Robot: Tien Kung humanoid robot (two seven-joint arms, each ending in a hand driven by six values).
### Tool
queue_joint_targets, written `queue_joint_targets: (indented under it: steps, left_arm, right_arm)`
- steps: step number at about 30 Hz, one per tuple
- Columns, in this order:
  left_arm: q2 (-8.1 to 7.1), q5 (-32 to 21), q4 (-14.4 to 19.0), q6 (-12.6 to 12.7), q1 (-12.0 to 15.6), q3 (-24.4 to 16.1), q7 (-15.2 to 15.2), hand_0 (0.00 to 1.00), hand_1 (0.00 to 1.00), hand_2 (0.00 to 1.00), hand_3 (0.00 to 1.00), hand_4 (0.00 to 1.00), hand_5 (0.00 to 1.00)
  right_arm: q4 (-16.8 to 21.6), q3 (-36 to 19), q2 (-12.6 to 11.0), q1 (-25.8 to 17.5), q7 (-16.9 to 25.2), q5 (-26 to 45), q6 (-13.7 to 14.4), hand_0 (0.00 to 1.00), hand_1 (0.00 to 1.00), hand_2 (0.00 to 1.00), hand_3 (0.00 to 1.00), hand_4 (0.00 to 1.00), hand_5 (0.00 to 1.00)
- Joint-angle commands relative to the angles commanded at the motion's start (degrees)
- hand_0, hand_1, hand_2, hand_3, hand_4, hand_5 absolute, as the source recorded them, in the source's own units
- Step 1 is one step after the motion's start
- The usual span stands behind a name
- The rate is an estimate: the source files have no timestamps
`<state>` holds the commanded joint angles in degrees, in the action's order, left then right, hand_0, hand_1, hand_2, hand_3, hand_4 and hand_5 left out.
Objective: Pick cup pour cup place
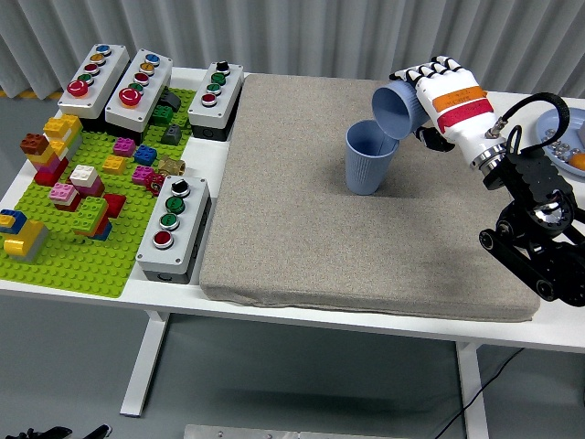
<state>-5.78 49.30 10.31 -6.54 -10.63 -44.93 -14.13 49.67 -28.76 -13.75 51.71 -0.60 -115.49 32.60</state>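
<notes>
We see the right hand (pixel 437 91) with its fingers wrapped around a tipped blue cup (pixel 396 109), mouth pointing down and left over a second blue cup (pixel 368 158) that stands upright on the grey mat (pixel 366 229). The tipped cup's rim sits just above the upright cup's far right rim; we cannot tell whether they touch. Taking the upright cup as our landmark, the mat lies bare to its left, in front of it and to its right, so there is free room on all those sides. Well to its left, off the mat, stand three grey button boxes (pixel 128 80) and a fourth button box (pixel 173 227) nearer the table's front edge, beside a green brick baseplate (pixel 82 247) crowded with coloured blocks. To the cup's right, past the black arm (pixel 535 229), a plate (pixel 571 137) sits at the table's right edge.
</notes>
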Motion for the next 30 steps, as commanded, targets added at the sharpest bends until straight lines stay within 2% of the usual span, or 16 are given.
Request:
queue_joint_targets:
  steps: [12,16,21,27,30]
  left_arm:
    - [0.02,-0.1,0.0,0.0,0.0,0.1,0.0,0.769,0.754,0.811,0.65,0.505,0.972]
    - [0.0,-0.1,0.0,0.0,0.0,0.1,0.0,0.769,0.754,0.811,0.65,0.505,0.972]
    - [0.09,0.1,0.0,0.0,0.0,-0.1,0.0,0.769,0.754,0.811,0.65,0.505,0.972]
    - [0.2,0.1,0.0,0.0,0.0,-0.2,0.0,0.769,0.753,0.811,0.65,0.504,0.973]
    - [0.25,0.2,0.0,0.0,0.1,-0.3,0.0,0.769,0.753,0.811,0.65,0.504,0.973]
  right_arm:
    - [-0.3,0.1,-0.2,0.0,-0.1,0.4,-0.2,0.894,0.713,0.612,0.635,0.669,0.002]
    - [0.1,-0.6,0.0,-0.3,-0.2,1.9,-1.0,0.892,0.713,0.612,0.632,0.669,0.002]
    - [1.8,-2.7,0.1,-1.1,-0.4,7.6,-2.1,0.889,0.71,0.607,0.624,0.667,0.002]
    - [3.3,-7.0,0.8,-1.9,-1.5,18.5,-3.8,0.888,0.708,0.604,0.622,0.667,0.002]
    - [4.3,-9.5,0.9,-2.8,-2.3,25.7,-6.6,0.888,0.708,0.604,0.622,0.667,0.002]
